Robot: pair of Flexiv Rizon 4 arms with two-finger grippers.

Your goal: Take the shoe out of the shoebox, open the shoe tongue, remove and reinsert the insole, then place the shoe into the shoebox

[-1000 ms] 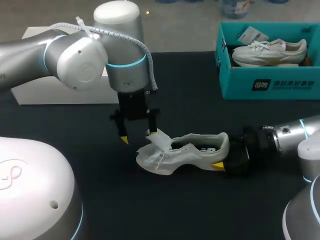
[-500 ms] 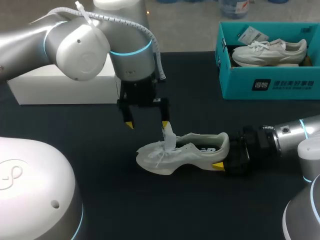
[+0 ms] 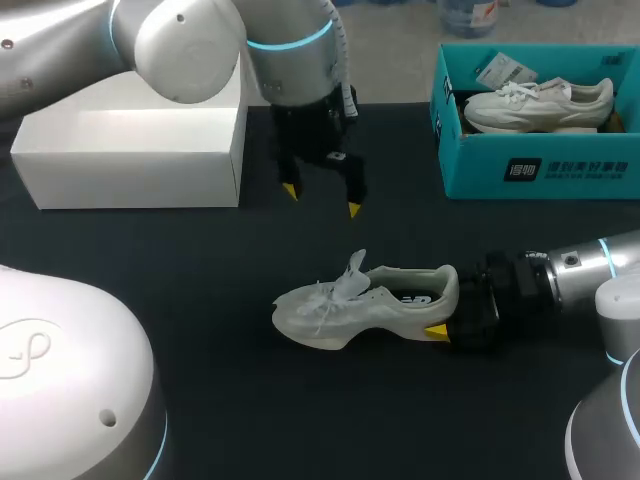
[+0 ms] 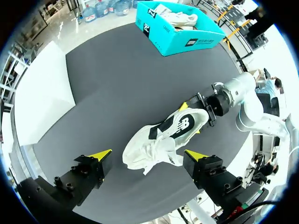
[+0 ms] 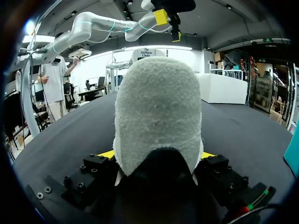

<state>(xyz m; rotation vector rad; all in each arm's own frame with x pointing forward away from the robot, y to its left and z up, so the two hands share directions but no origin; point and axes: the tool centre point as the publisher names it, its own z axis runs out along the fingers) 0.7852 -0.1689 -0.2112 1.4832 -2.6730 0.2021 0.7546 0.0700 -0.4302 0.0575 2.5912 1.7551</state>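
A dark label (image 3: pixel 570 168) with white print sits on the teal shoebox (image 3: pixel 470 172) wall; the shoe (image 4: pixel 154 144) bears a logo (image 4: pixel 184 124).

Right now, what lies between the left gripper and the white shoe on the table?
Nothing. Only bare black table lies between the left gripper and the shoe, as the head view shows.

Left arm (image 3: pixel 170 40) came in from the left, its wrist pointing straight down. Left gripper (image 3: pixel 322 200) hung above the table, fingers spread wide and holding nothing. Right arm (image 3: pixel 590 265) lay low and nearly level from the right. Right gripper (image 3: pixel 447 315) clamped the shoe (image 3: pixel 350 300) at the heel, one finger on each side.
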